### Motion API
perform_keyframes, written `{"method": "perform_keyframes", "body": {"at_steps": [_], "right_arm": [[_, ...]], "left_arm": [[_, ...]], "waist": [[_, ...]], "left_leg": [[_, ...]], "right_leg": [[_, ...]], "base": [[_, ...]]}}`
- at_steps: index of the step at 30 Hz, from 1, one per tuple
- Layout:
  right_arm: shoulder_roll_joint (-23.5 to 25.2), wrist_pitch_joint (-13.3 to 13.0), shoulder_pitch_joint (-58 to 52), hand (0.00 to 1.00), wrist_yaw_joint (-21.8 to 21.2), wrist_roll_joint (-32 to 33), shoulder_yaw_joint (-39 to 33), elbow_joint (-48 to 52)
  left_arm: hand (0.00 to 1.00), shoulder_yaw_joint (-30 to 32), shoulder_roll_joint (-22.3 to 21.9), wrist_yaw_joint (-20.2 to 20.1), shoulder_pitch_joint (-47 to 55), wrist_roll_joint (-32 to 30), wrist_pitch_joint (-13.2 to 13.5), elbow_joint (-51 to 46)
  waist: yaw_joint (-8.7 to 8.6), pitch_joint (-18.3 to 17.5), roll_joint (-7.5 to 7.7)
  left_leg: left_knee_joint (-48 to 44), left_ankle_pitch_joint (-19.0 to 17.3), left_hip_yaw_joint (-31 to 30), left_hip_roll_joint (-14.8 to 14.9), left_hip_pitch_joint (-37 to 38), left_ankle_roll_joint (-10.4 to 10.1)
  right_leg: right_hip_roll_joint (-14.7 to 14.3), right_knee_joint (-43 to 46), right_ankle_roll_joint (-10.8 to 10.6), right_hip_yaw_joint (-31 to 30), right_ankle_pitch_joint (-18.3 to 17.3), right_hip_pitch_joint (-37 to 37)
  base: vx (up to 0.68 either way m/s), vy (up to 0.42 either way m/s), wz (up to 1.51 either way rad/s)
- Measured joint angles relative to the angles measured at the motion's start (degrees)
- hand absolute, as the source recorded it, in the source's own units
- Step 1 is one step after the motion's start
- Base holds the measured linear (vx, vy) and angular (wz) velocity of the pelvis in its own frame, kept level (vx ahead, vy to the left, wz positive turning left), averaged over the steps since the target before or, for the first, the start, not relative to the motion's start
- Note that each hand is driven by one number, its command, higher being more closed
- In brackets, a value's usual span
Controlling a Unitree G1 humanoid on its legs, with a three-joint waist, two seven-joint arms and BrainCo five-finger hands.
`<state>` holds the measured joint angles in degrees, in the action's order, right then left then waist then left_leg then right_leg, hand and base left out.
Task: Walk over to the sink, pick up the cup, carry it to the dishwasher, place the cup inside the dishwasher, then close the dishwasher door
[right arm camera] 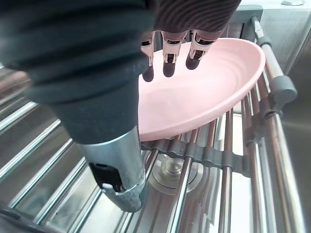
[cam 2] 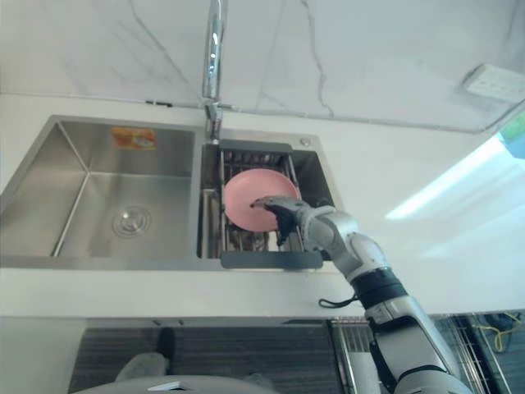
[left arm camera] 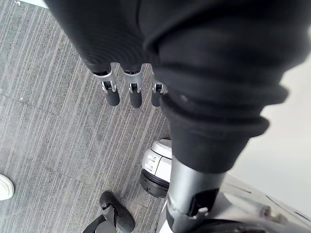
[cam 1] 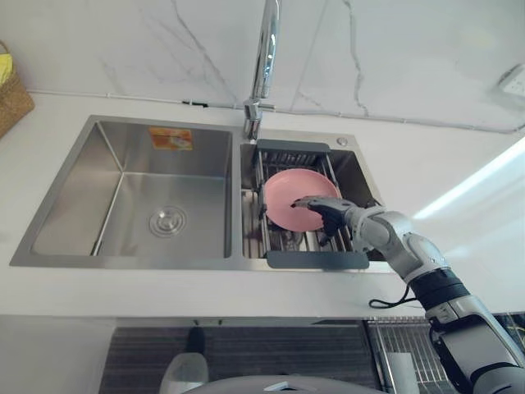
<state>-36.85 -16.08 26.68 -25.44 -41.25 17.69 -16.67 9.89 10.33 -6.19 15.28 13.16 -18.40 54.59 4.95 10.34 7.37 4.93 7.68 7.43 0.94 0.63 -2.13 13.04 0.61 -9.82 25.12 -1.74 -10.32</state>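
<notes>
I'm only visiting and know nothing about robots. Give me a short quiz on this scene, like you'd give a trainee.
1. True or false: the pink dish lies flat.
2. What rises behind the sink? A. kettle B. faucet C. lamp
3. Fill in: the ___ hand reaches the dish.
Key: 1 true, it lies roughly flat in the rack; 2 B; 3 right hand.
</notes>
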Motion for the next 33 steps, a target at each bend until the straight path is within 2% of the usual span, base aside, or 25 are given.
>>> {"method": "perform_keyframes", "body": {"at_steps": [5, 12, 20, 21, 24, 33], "right_arm": [[0.0, 0.0, -2.1, 0.00, 1.3, -4.4, 0.0, 0.0], [0.3, 0.4, -3.3, 0.00, 7.4, -12.2, 0.0, -0.2], [0.9, 1.5, -4.1, 0.00, 17.5, -17.8, 0.0, -4.3], [1.1, 1.8, -4.2, 1.00, 19.3, -18.5, 0.0, -5.0], [2.9, 2.6, -4.2, 1.00, 22.7, -20.3, -0.4, -5.4], [3.7, 3.8, -4.3, 1.00, 30.7, -22.1, -2.5, -8.3]], "left_arm": [[0.00, -1.2, 0.2, 0.0, 0.0, 0.0, 0.0, 0.0], [0.00, -1.6, 0.1, 0.0, 0.0, 0.0, 0.0, 0.0], [0.00, -1.8, 0.1, 0.0, 0.0, -0.1, 0.0, 0.0], [0.00, -2.1, 0.1, 0.0, 0.0, -0.7, 0.0, 0.0], [0.00, -2.8, 0.2, 0.2, 0.1, -1.1, 0.0, 0.1], [0.00, -3.8, 0.2, 0.7, 0.1, -1.9, 0.1, 0.0]], "waist": [[0.13, 0.2, -0.32], [0.26, 0.6, -0.95], [1.00, 0.6, -1.06], [1.14, 0.6, -1.13], [1.09, 0.7, -1.27], [1.23, 0.8, -1.52]], "left_leg": [[0.0, -0.1, 0.3, 0.0, 0.3, 0.0], [0.0, -0.1, 0.3, 0.0, 0.3, 0.0], [0.0, 0.0, -0.9, -0.2, 0.3, 0.0], [0.0, 0.0, -0.9, -0.2, 0.3, 0.0], [0.0, 0.0, -1.0, -0.2, 0.3, 0.0], [0.0, 0.0, -2.1, -0.4, 0.4, 0.0]], "right_leg": [[0.0, 0.1, 0.1, -0.5, 0.0, 0.0], [0.0, 0.1, 0.1, -0.4, 0.0, 0.0], [0.0, -0.1, 0.0, 0.7, -0.2, -0.9], [0.0, 0.0, 0.5, 0.8, -0.6, -0.9], [0.0, 0.0, 0.5, 0.8, -0.8, -0.9], [0.0, 0.2, 0.4, 2.1, -1.1, -1.6]], "base": [[0.00, 0.001, -0.04], [0.00, 0.000, 0.00], [0.00, -0.003, 0.07], [0.00, 0.000, 0.00], [0.00, 0.000, 0.00], [0.01, -0.011, 0.06]]}}
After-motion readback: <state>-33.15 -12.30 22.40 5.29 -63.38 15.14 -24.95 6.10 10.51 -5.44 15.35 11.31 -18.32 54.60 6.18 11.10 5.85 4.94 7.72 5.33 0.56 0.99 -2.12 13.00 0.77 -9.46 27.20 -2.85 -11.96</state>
